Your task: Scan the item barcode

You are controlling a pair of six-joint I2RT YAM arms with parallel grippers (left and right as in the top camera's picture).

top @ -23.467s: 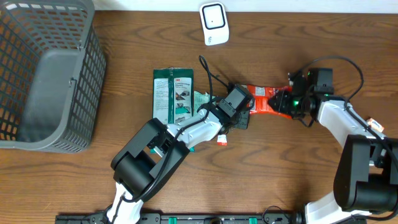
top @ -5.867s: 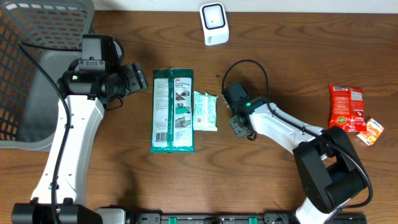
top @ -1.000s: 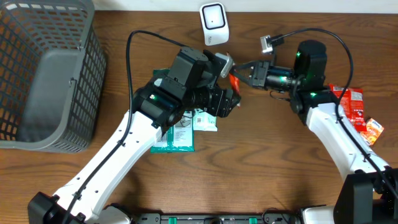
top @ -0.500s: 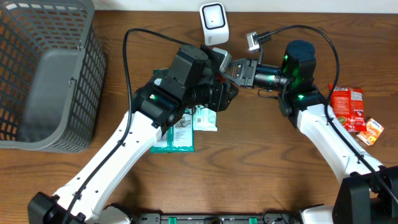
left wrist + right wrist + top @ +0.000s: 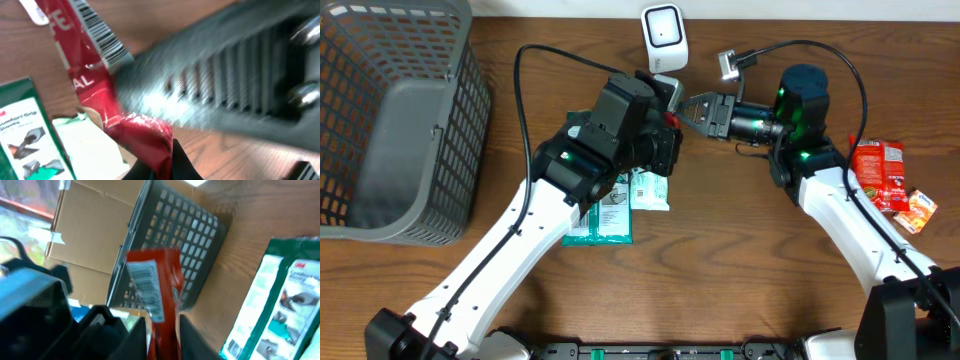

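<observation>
The item is a red packet (image 5: 75,50) with a white barcode (image 5: 102,36) along one edge, held in the air just below the white scanner (image 5: 663,38). My left gripper (image 5: 167,162) is shut on the packet's lower end. My right gripper (image 5: 165,340) faces it from the right. Its jaws stand slightly apart on either side of the same packet (image 5: 159,275), whose barcode (image 5: 147,292) faces the right wrist camera. In the overhead view only a sliver of the red packet (image 5: 670,120) shows between the left gripper (image 5: 670,112) and the right gripper (image 5: 692,107).
A grey mesh basket (image 5: 390,110) stands at the far left. A green pack (image 5: 582,225) and a white-green wipes pouch (image 5: 650,190) lie under my left arm. Another red snack bag (image 5: 878,175) and a small orange packet (image 5: 920,212) lie at the right edge.
My left gripper has closed on the red packet. My right arm swung left toward the scanner, and its jaws are just starting to open around the packet.
</observation>
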